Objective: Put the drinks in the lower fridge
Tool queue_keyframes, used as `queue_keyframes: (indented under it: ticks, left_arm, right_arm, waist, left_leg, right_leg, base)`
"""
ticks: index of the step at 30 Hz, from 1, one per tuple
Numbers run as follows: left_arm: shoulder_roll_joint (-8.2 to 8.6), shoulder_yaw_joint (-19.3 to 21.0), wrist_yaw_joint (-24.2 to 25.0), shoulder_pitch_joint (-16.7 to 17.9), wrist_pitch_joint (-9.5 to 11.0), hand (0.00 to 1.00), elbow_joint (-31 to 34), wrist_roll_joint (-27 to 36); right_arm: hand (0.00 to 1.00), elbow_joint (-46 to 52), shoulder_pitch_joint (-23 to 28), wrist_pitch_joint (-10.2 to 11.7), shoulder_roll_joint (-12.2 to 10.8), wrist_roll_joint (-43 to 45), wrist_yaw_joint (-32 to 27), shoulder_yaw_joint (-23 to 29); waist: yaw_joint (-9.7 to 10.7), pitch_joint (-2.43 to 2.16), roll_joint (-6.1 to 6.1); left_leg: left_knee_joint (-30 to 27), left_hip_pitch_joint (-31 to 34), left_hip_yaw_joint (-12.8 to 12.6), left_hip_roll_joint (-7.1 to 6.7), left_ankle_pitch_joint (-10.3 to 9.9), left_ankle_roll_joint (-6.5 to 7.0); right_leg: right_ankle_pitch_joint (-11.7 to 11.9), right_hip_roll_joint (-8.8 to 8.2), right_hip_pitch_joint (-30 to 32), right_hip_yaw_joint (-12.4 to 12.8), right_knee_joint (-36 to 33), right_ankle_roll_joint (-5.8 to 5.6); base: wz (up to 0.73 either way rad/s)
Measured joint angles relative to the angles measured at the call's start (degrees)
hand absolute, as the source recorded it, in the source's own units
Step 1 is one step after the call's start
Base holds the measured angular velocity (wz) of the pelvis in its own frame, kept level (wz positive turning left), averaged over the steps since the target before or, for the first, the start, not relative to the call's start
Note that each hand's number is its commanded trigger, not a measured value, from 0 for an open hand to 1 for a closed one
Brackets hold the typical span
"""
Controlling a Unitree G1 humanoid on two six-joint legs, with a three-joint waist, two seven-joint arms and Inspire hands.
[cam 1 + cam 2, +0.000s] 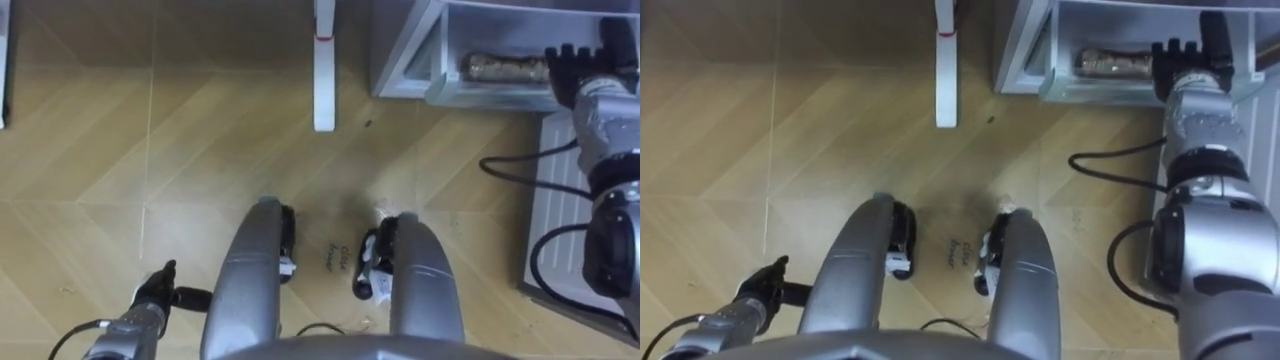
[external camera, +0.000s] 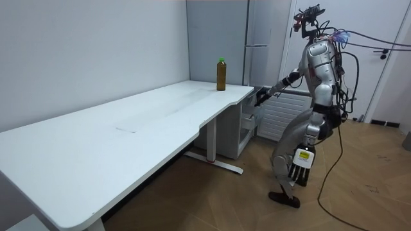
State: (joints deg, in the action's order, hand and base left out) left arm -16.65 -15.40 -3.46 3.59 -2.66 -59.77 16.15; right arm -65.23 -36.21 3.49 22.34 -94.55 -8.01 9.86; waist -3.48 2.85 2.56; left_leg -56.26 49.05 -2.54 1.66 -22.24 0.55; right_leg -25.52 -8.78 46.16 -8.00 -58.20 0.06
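Bottle (image 1: 505, 68) lies in open fridge compartment (image 1: 415, 55) | right hand (image 1: 578, 65) at its rim, grip unclear | left hand (image 1: 153, 296) low, fingers loose

Smooth silver-grey shells cover the rounded thighs and the segmented forearms, with black joints between the sections. Black cables loop beside the right forearm, and both the left hand (image 1: 158, 292) and the right hand (image 1: 578, 62) are black.

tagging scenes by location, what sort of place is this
Probably an office or lab room with a kitchen corner: a tall grey fridge, a long white desk with a bottle on it, and a parquet floor.
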Motion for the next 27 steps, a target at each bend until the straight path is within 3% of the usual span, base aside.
queue_keyframes:
  ticks: [7, 11, 14, 19, 23, 24, 27]
  left_arm:
    - [0.37, 0.9, 1.3, -1.3, -0.3, 0.00, -2.7, -0.2]
    - [0.90, 3.0, 2.0, -2.7, -0.3, 0.00, -2.9, -0.1]
    - [1.38, 4.0, 3.2, -2.8, 0.2, 0.00, -4.8, 0.0]
    - [1.72, 5.4, 4.2, -1.7, 0.6, 0.00, -6.7, 0.0]
    - [1.99, 8.5, 4.1, -0.3, 1.8, 0.00, -6.7, 0.1]
    - [1.89, 8.7, 4.1, 0.4, 2.1, 0.00, -6.7, 0.1]
    - [1.97, 10.8, 4.2, 1.5, 3.2, 0.00, -7.1, -0.1]
  right_arm:
    - [0.00, -2.5, 2.8, -0.7, 0.0, 0.3, 2.2, 0.1]
    - [0.00, -3.6, 4.5, -0.7, -0.1, 0.8, 4.3, 0.5]
    - [0.00, -3.7, 7.5, -0.7, -0.3, 2.3, 6.1, 0.4]
    - [0.00, -4.0, 13.8, -1.0, -2.2, 3.2, 9.9, 0.3]
    - [0.00, -6.7, 18.4, -2.2, -3.5, 6.3, 13.7, 0.3]
    - [0.00, -7.4, 20.2, -2.5, -3.9, 6.5, 14.9, -0.1]
    - [0.00, -8.6, 24.7, -3.7, -4.2, 8.6, 17.0, -0.3]
  waist:
    - [-1.0, 0.01, -0.86]
    - [-1.5, 0.41, -2.06]
    - [-1.6, 0.08, -3.65]
    - [-1.6, -0.16, -3.65]
    - [-1.6, -0.57, -3.44]
    - [-1.5, -1.34, -3.06]
    - [-1.5, -2.45, -2.08]
  left_leg:
    - [4.6, -6.2, -0.3, -0.10, 0.1, 0.07]
    - [6.6, -9.9, -0.4, -0.18, 0.1, 0.06]
    - [9.2, -13.8, 0.1, 0.00, 0.1, -0.09]
    - [16.6, -20.7, -0.3, -0.20, 2.2, -0.32]
    - [22.2, -26.3, -0.6, -0.02, 3.4, -0.40]
    - [24.3, -28.3, -0.6, -0.17, 3.7, -0.39]
    - [30.5, -34.4, -1.1, -0.48, 5.2, -0.48]
  right_leg:
    - [0.5, 0.39, -6.4, -0.1, 5.1, -0.72]
    - [0.6, 0.36, -10.1, -0.5, 7.2, -0.86]
    - [1.2, 0.91, -14.6, -1.4, 10.8, -0.92]
    - [3.5, 1.46, -21.3, -1.8, 18.6, -1.32]
    - [6.3, 2.52, -26.6, -2.0, 25.7, -1.74]
    - [6.8, 2.61, -28.4, -1.8, 27.7, -1.88]
    - [8.6, 3.04, -34.3, -1.6, 33.5, -2.30]
  base:
    - [0.00]
    - [0.02]
    - [0.03]
    - [-0.03]
    - [-0.09]
    - [-0.13]
    - [-0.09]
